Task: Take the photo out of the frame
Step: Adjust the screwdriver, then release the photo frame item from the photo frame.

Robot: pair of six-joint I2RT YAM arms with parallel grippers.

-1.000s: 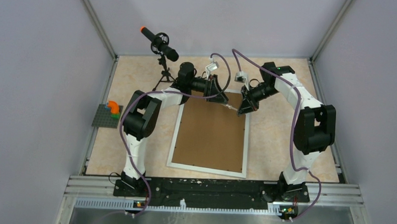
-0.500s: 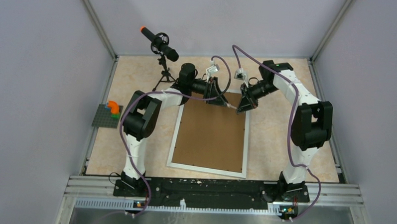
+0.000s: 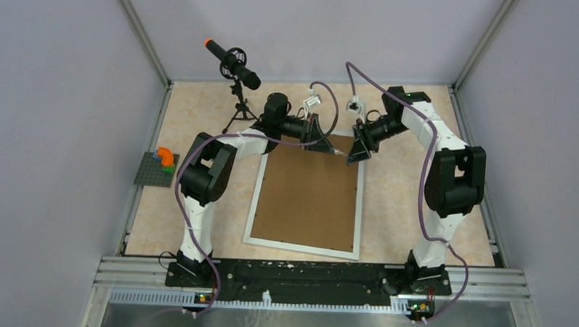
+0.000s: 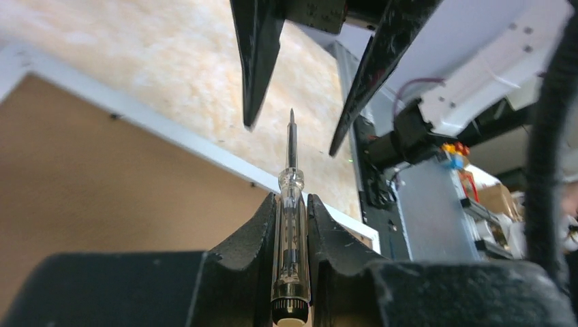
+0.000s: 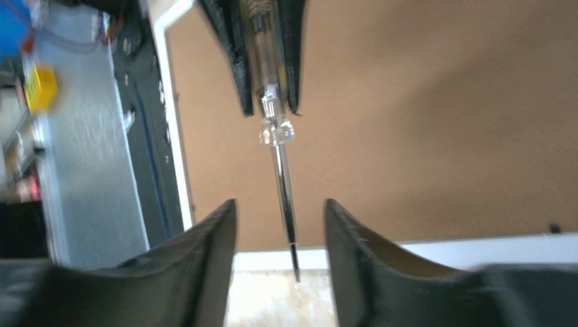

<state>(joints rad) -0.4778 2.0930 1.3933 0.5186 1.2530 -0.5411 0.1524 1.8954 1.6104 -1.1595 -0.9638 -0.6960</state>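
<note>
The white frame [image 3: 252,213] lies face down on the table with its brown backing board [image 3: 311,197] up; the photo is hidden beneath. Over the frame's far edge, my left gripper [image 3: 329,149] is shut on the clear handle of a small screwdriver [image 4: 291,225], seen between its fingers in the left wrist view [image 4: 292,199]. The metal shaft points at my right gripper [image 3: 352,158]. That gripper [image 5: 280,202] is open, its fingers standing either side of the shaft's tip without touching it. Below the tip lies the frame's white border [image 5: 477,242].
A black microphone on a tripod [image 3: 235,63] stands at the back left. A grey baseplate with coloured bricks [image 3: 159,166] sits by the left wall. Enclosure walls ring the table, and a metal rail [image 3: 304,277] runs along the near edge.
My right gripper has opened and let go of the screwdriver's shaft. My left gripper has closed on its handle. Both arms have shifted only slightly.
</note>
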